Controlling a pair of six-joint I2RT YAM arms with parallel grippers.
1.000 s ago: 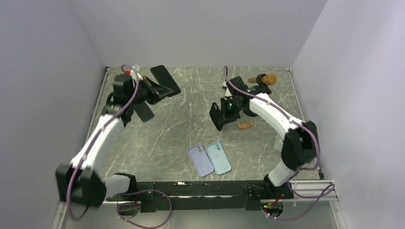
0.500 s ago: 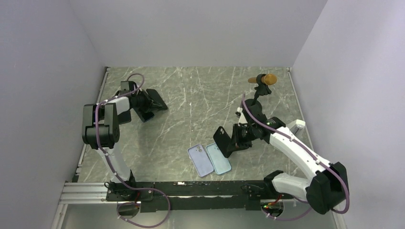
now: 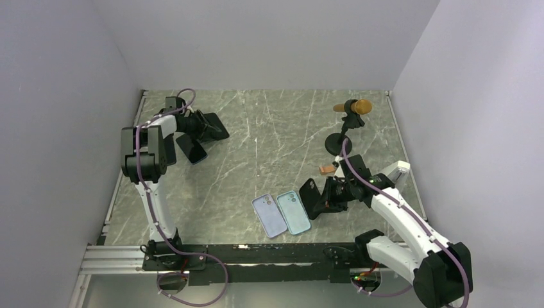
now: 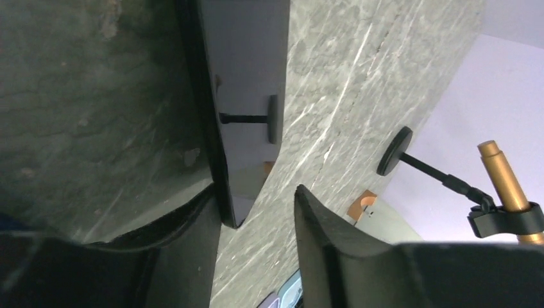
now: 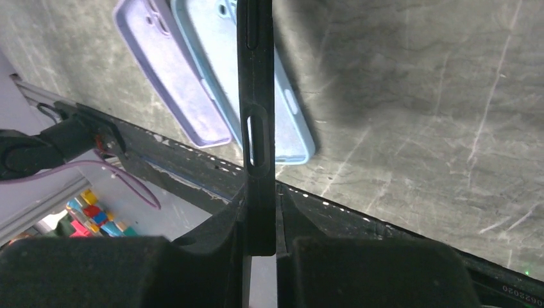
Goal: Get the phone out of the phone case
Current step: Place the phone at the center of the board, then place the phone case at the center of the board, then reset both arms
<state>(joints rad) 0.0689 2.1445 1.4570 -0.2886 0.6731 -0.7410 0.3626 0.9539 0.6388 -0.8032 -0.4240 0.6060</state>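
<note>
A black phone (image 3: pixel 212 126) lies flat at the far left of the table. My left gripper (image 3: pixel 194 125) is low at its near end, jaws open. In the left wrist view the phone's glossy edge (image 4: pixel 215 122) runs beside my left finger (image 4: pixel 186 256), and bare table shows between the fingers of the gripper (image 4: pixel 256 208). My right gripper (image 3: pixel 323 196) is shut on an empty black phone case (image 3: pixel 312 197) and holds it on edge, next to the blue case (image 3: pixel 294 212). In the right wrist view the black case (image 5: pixel 256 122) stands edge-on between the pads of the gripper (image 5: pixel 260 202).
A second black phone (image 3: pixel 192 149) lies near the first. A purple case (image 3: pixel 269 216) and the blue case lie side by side near the front edge. A black stand holding a golden cylinder (image 3: pixel 360 106) stands at the back right, with a small orange piece (image 3: pixel 327 169) near it.
My right arm has carried the black case toward the near edge, to just beside the blue case. My left arm has come down at the far left, and the phone now lies on the table.
</note>
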